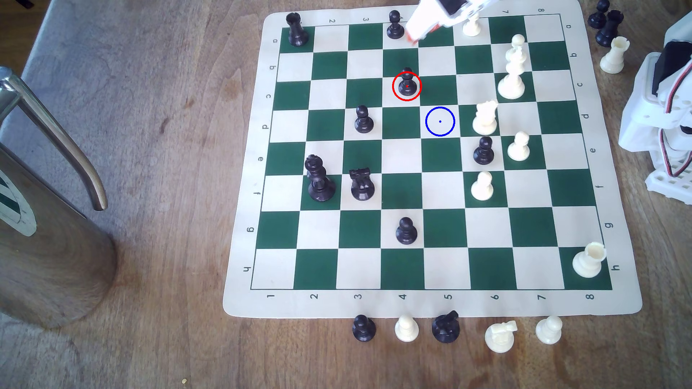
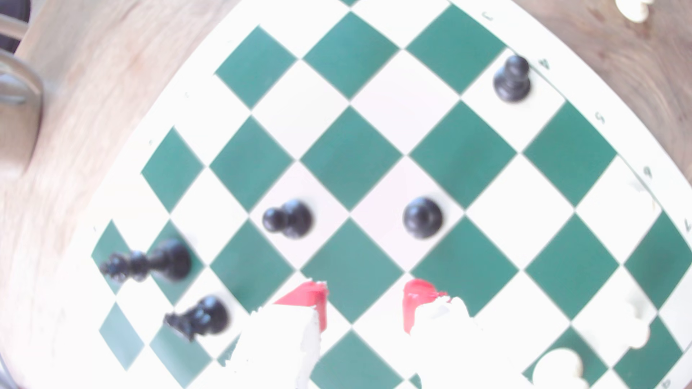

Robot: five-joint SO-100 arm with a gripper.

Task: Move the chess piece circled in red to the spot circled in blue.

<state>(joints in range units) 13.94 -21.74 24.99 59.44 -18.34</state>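
Observation:
The red ring marks a small black pawn (image 1: 407,84) standing upright on a cream square of the board mat (image 1: 243,239). The blue ring with its dot (image 1: 440,121) sits on a bare cream square, one square diagonally towards the exterior view's lower right. My white gripper with red fingertips (image 1: 415,35) hangs over the board's far edge, apart from the ringed pawn and next to another black pawn (image 1: 395,25). In the wrist view my gripper (image 2: 363,303) is open with nothing between its fingers. The pawn (image 2: 422,217) stands a little beyond one red fingertip (image 2: 419,299).
Near the blue ring stand a white piece (image 1: 485,118) and a black pawn (image 1: 483,150). Another black pawn (image 1: 363,119) is at the exterior view's left of it. Captured pieces line the mat's near edge and far right corner. A metal jug (image 1: 56,243) stands left; the arm's base (image 1: 666,112) is right.

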